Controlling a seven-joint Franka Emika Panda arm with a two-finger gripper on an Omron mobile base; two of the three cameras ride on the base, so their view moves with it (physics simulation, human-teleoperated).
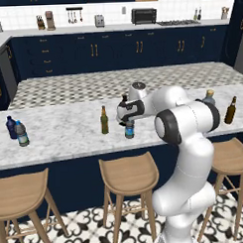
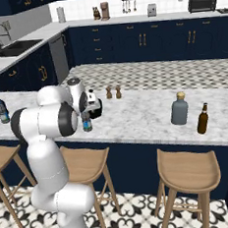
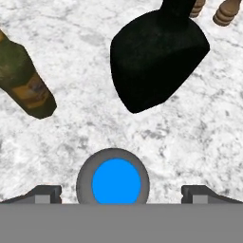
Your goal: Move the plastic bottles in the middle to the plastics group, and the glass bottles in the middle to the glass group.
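Small clear water bottle [image 1: 129, 129], blue cap and label, upright mid-worktop, slender olive-green bottle [image 1: 104, 120] upright just beside it, squat black bottle [image 3: 156, 57] behind, near both.

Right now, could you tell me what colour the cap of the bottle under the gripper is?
Bright blue cap; the hand view shows it best.

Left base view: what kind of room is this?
A rendered home kitchen, most likely: a marble island counter with wooden stools tucked under it, navy cabinets along the back wall, and a toaster oven on the far worktop.
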